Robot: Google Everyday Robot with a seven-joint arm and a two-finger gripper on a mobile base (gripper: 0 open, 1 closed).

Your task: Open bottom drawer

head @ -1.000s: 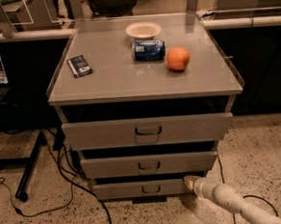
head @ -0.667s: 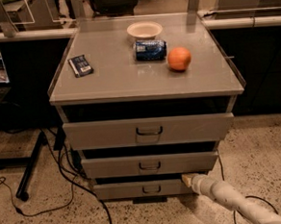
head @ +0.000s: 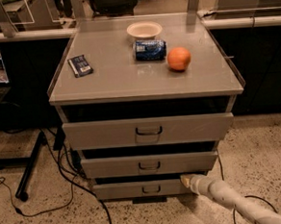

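The bottom drawer (head: 122,190) is the lowest and narrowest grey front of the cabinet, with a small dark loop handle (head: 151,189) at its centre. It sits slightly out, a dark gap above it. My gripper (head: 186,180) comes in from the lower right on a white arm and lies at the drawer's right end, at the top right corner of the front panel, well right of the handle.
The mid drawer (head: 149,164) and the top drawer (head: 148,130) stick out above. On the cabinet top (head: 123,79) lie a white bowl (head: 144,30), a blue can (head: 149,50), an orange (head: 178,58) and a dark packet (head: 80,65). Cables and a black stand leg (head: 30,162) lie on the floor at left.
The gripper has crept slightly left along the bottom drawer's right end. The drawers look unmoved.
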